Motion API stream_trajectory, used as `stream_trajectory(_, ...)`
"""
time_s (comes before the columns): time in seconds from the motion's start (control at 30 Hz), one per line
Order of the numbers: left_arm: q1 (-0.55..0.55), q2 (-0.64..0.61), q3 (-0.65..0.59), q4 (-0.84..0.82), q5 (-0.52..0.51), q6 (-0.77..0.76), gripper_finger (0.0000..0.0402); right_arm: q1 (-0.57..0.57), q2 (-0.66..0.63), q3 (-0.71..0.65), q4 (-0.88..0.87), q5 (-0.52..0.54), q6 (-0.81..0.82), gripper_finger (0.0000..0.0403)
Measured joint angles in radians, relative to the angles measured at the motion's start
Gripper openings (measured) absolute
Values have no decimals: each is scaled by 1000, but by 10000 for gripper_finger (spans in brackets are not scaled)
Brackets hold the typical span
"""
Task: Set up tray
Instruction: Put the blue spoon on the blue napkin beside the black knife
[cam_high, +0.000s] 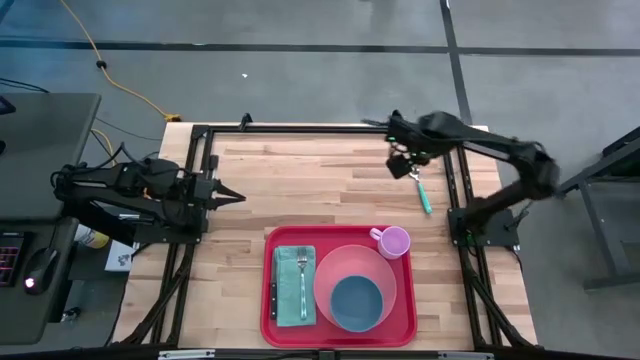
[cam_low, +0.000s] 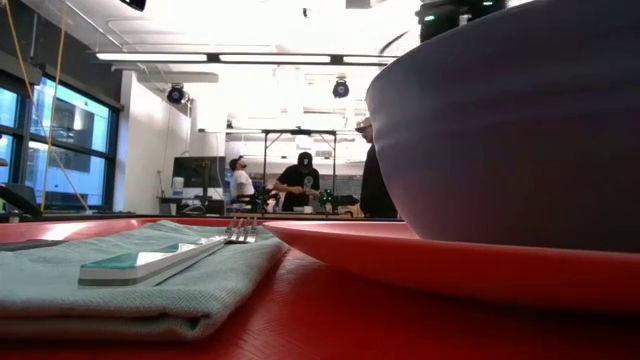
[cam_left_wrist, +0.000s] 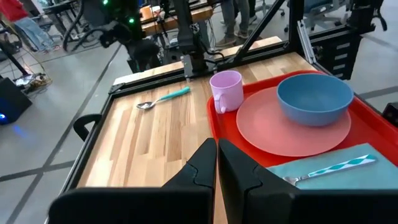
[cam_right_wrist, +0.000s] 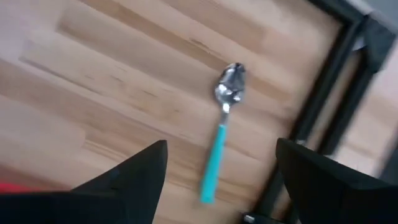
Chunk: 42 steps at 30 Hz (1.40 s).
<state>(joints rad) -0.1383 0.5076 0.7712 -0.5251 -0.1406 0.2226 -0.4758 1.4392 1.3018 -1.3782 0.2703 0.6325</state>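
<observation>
From above, the tray (cam_high: 338, 330) sits at the near edge of the wooden table (cam_high: 300, 185), roughly centred between the two side frames, with bare wood on its left, on its right and across the whole far half. On the tray a green napkin (cam_high: 294, 285) carries a fork (cam_high: 302, 282); beside it a pink plate (cam_high: 352, 272) holds a blue bowl (cam_high: 356, 302), and a lilac mug (cam_high: 393, 241) stands in the tray's far right corner. A teal-handled spoon (cam_high: 422, 191) lies on the wood beyond that corner, close to the right frame rail. The right gripper (cam_high: 402, 162) hangs over the spoon's bowl end; the left gripper (cam_high: 232, 196) waits at the table's left edge, its fingers together.

At table height the tray floor (cam_low: 330, 310) fills the foreground (the camera looks across it), with the napkin (cam_low: 120, 285) and fork (cam_low: 170, 258) on the left, the plate rim (cam_low: 400, 255) and the bowl wall (cam_low: 520, 120) looming on the right. People stand at benches in the room behind.

From the left wrist, the closed fingers (cam_left_wrist: 205, 168) point toward the tray (cam_left_wrist: 214, 124), with a broad strip of open wood leading to the spoon (cam_left_wrist: 163, 98) near the far frame.

From the right wrist, the two fingers (cam_right_wrist: 143, 174) stand wide apart with nothing between them; the spoon (cam_right_wrist: 221, 134) lies flat on the wood below, just beside the black frame rail (cam_right_wrist: 323, 93).
</observation>
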Motion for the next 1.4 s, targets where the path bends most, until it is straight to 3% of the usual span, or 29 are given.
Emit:
stream_trajectory(0.23,0,0,0,2,0,-23,46,-85,-315,-340,183,-161,66,279)
stream_trajectory(0.4,0,0,0,10,-1,-25,46,-94,-406,-504,251,-217,76,279)
stream_trajectory(0.67,0,0,0,44,-1,-44,46,-94,-361,-657,279,-238,59,279)
stream_trajectory(0.93,0,1,0,62,-2,-45,46,-96,-319,-663,401,-245,34,279)
stream_trajectory(1.4,0,1,0,59,-3,-45,46,-224,-123,-662,501,-261,-79,279)
